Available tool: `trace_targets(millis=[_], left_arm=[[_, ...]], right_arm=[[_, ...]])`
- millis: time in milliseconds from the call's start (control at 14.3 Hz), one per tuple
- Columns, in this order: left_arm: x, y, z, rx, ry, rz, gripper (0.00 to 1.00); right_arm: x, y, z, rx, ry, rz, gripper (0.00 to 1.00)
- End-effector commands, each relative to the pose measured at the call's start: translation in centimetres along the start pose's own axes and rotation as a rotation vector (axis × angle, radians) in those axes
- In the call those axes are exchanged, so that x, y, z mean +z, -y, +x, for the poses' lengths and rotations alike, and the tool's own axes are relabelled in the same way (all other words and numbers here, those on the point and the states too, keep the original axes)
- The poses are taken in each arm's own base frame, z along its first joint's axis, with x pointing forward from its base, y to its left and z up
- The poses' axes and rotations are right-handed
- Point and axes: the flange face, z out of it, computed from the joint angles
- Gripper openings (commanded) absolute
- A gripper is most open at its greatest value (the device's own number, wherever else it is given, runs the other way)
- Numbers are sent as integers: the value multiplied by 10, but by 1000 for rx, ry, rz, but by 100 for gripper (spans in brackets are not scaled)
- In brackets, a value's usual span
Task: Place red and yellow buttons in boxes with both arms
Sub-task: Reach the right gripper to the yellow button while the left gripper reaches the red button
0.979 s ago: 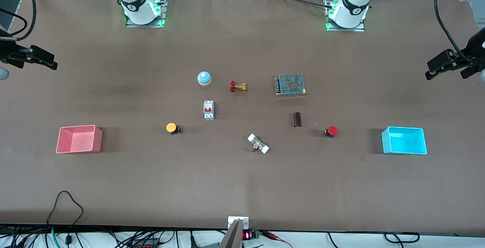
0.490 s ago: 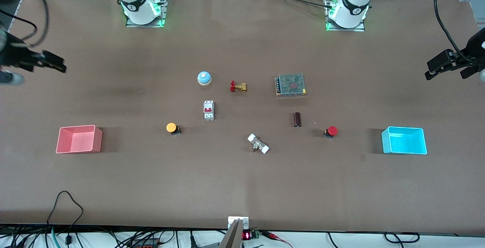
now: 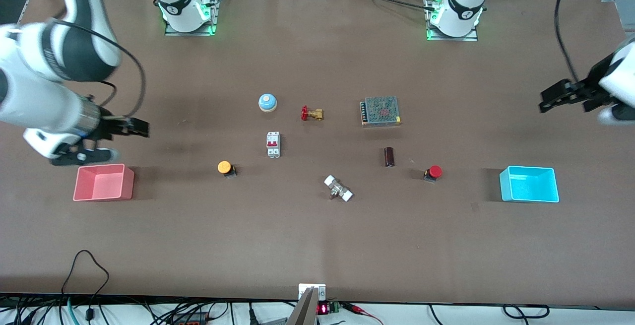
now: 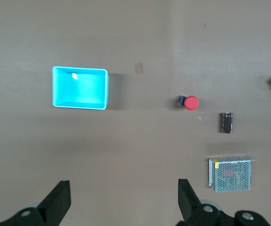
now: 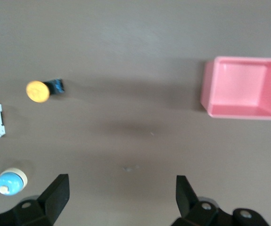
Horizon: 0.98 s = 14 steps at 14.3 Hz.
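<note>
Fingers [image 4: 60, 200] of both grippers spread wide, apparently holding nothing, above bare table [image 3: 317, 245].

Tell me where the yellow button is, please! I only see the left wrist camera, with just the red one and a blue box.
Observer: The yellow button sits on the table toward the right arm's end, between the pink box and a white breaker.
Operator: Is the other arm grabbing it?
Observer: No. The right gripper hangs open over bare table beside the pink box, holding nothing.
Operator: Is anything in the pink box?
Observer: No, it is empty in the right wrist view.
Operator: Where is my arm?
Observer: The left gripper hangs open over bare table at the left arm's end, not over the cyan box.
</note>
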Motion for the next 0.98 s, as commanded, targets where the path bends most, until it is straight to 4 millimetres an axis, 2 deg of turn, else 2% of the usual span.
trace_targets(millis=[0,140,490,629,909], left_arm=[[50,-26,24,-17,67,-17,100],[82,-45,39,-18,83,-32,100],[160,-90,75,-46,67,-86,100],[197,-111,86,-74,62,-96,100],[247,-122,97,-117,76,-104,100]], right_arm=[[16,42,16,26,-33,1,100],[43,80,29,22,-56,-7,100],[109,140,53,-28,-84,-23,100],[124,145,64,-36,-78,-28,100],[146,158,68,-62,-59,-26,100]])
